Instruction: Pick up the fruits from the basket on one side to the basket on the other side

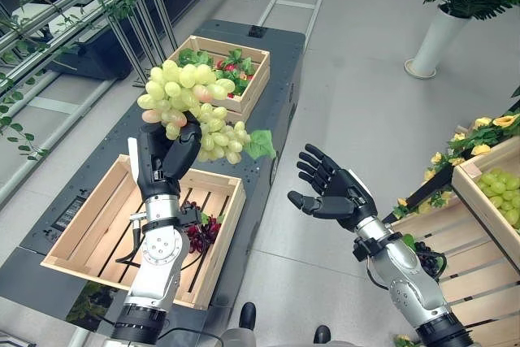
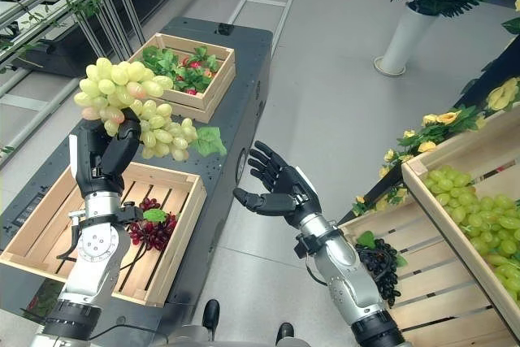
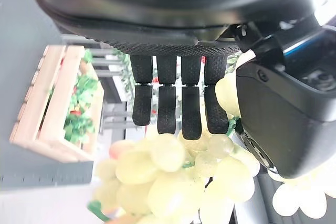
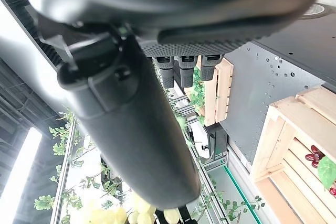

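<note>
My left hand [image 1: 166, 156] is curled round the green grapes [image 1: 191, 107], up above the near crate [image 1: 77, 233]. They are soft and floppy, best held underneath. My right hand [image 1: 337, 193], at 3 o'clock, has fingers spread apart.

My left hand [image 1: 166, 160] holds the grapes [image 1: 191, 107] above the near crate [image 1: 97, 225]; the far crate [image 1: 236, 103] sits behind on the bench [image 1: 276, 62].

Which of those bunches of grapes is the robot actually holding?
The green bunch raised in its left hand, fingers curled round it. The dark bunch lies in the near crate.
</note>
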